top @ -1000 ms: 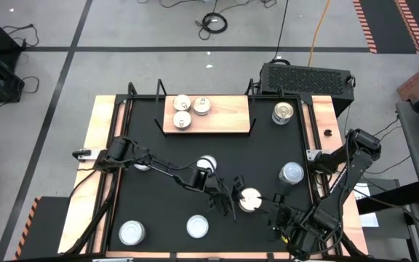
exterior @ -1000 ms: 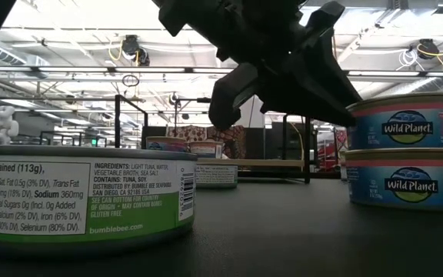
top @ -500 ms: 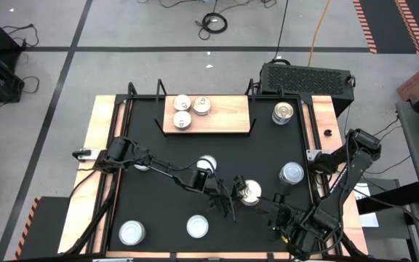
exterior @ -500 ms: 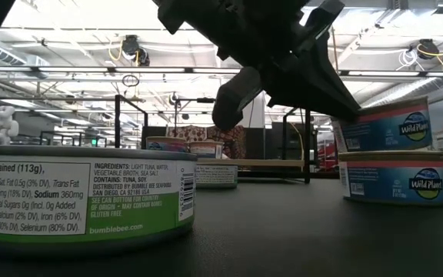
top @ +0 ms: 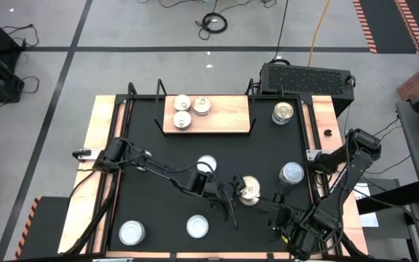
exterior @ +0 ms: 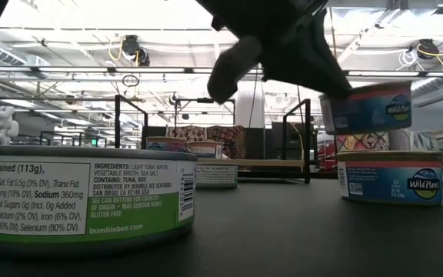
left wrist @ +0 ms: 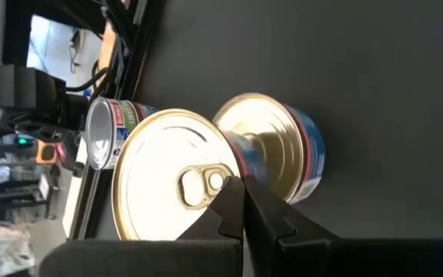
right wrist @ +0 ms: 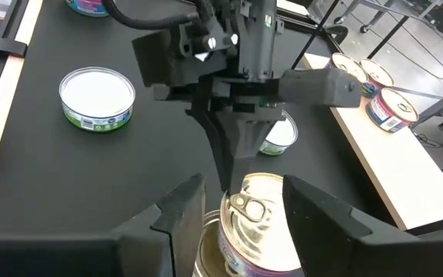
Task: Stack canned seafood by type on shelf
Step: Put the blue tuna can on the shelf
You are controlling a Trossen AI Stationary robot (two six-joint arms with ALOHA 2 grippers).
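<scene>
High view: a gold-topped tin (top: 248, 190) is held lower centre by the left gripper (top: 233, 191), fingers pinched shut on its rim. It is lifted clear of the tin below (exterior: 391, 178). The right gripper (right wrist: 237, 201) is spread wide, nothing gripped.

My left gripper (top: 233, 191) is black. The tin (exterior: 366, 108) it pinches is blue with a pink stripe and a shiny gold top. The tin below (exterior: 391, 177) looks the same. A near tin (exterior: 83, 198) is white and green. My table (top: 158, 153) is black.
</scene>
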